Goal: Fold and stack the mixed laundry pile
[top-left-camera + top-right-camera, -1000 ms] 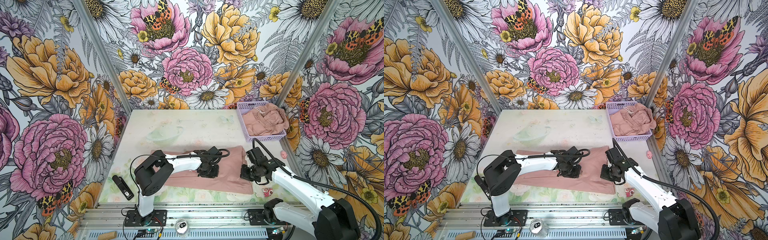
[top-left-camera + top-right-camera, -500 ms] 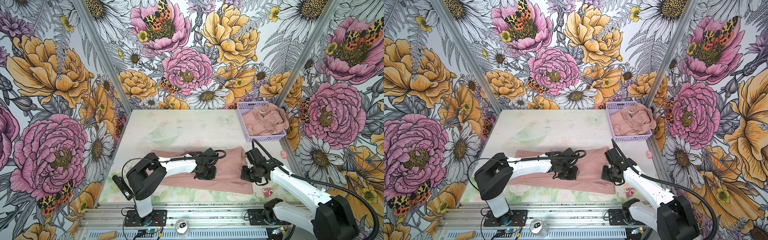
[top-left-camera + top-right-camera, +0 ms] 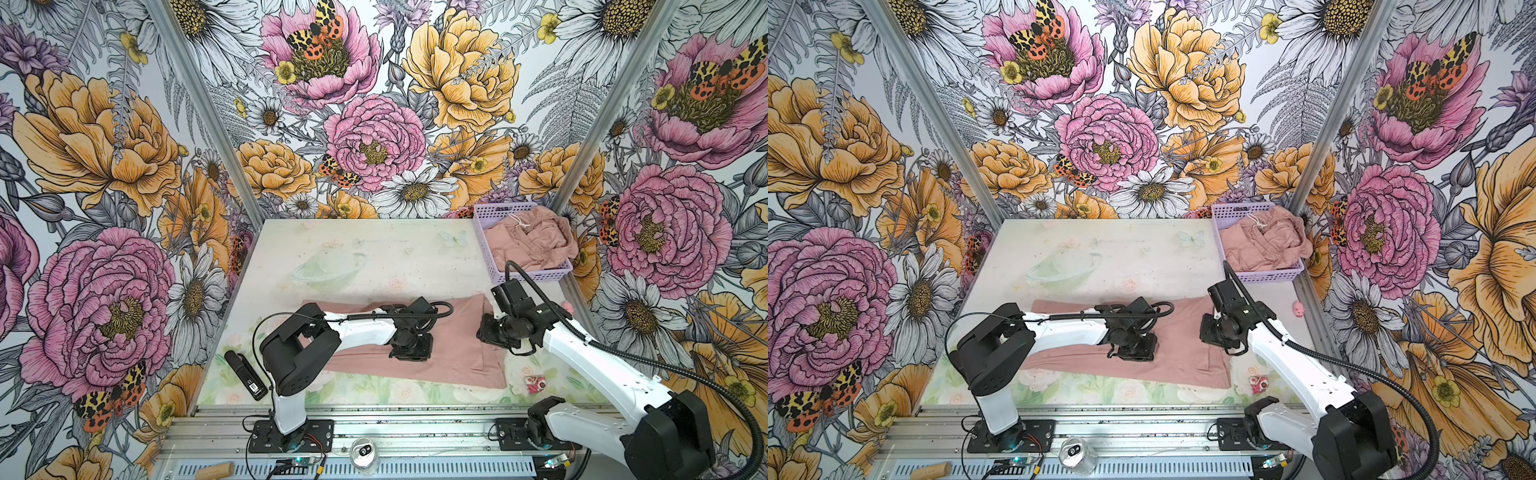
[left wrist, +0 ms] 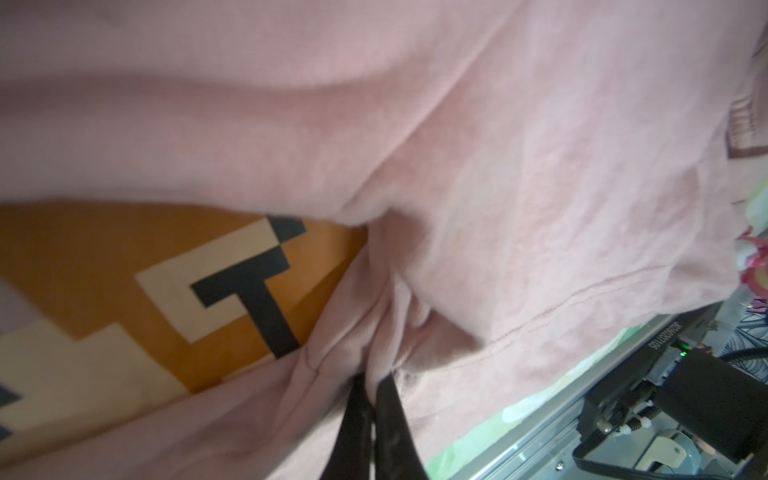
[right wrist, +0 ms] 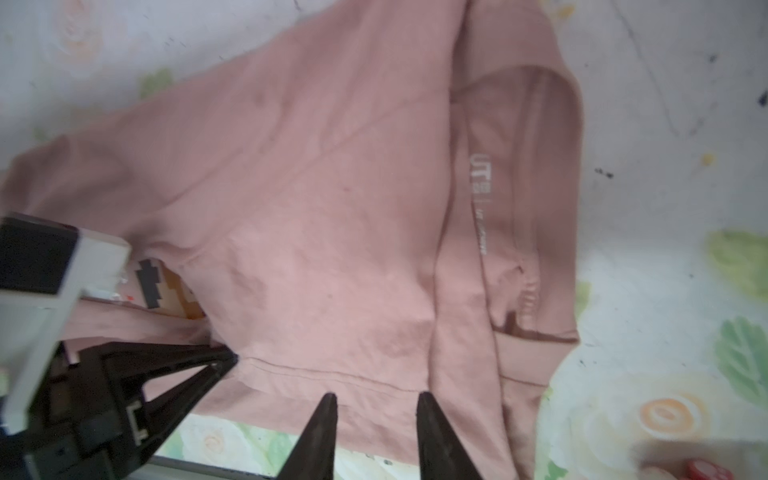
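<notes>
Left end effector is pinching a gathered fold of the T-shirt near its hem, with its two black fingers pressed together on the cloth. In both top views it is pointing down onto the middle of the T-shirt, and the left arm is reaching low across the pink fabric. Right end effector is hovering at the collar end with its fingers spread apart and nothing clamped between them. In a top view it is sitting just beside the T-shirt's right edge.

The T-shirt is lying flat and stretched sideways across the near half of the worktop. An orange pixel print is peeking out from under a folded-over layer beside the left end effector. The collar with a white label is showing in the right wrist view.

A second pink garment with a white drawstring is lying crumpled in the lilac basket at the far right corner, well apart from the T-shirt. A small red-and-white toy is resting on the worktop near the T-shirt's near right corner.
</notes>
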{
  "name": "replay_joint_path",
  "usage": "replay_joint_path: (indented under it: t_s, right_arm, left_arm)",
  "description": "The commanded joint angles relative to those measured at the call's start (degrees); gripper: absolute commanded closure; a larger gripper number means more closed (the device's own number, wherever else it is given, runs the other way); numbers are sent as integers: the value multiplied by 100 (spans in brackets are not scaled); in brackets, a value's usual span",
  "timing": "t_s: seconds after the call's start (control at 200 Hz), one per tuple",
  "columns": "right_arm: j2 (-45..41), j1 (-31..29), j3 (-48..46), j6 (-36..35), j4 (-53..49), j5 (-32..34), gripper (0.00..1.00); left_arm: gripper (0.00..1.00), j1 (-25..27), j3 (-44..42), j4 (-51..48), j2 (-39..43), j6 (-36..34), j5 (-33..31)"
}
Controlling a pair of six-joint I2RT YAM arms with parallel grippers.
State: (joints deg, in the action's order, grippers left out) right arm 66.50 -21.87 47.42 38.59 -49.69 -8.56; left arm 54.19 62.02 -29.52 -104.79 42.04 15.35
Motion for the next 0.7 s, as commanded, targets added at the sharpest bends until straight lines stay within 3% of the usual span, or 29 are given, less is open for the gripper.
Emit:
replay_joint_path:
  t_s: [0.0,0.24,0.695]
  right_arm:
    - [624,-70,191,91,749,-459,69]
    - [1797,-253,211,715,2320,-849,85]
    - [2948,-640,-91,1860,4166,-1237,85]
  left_arm:
    - [100,-56,-9,13,-107,37,12]
    - [100,-67,-89,61,-7,87,-33]
    - [100,-137,-198,200,171,164,37]
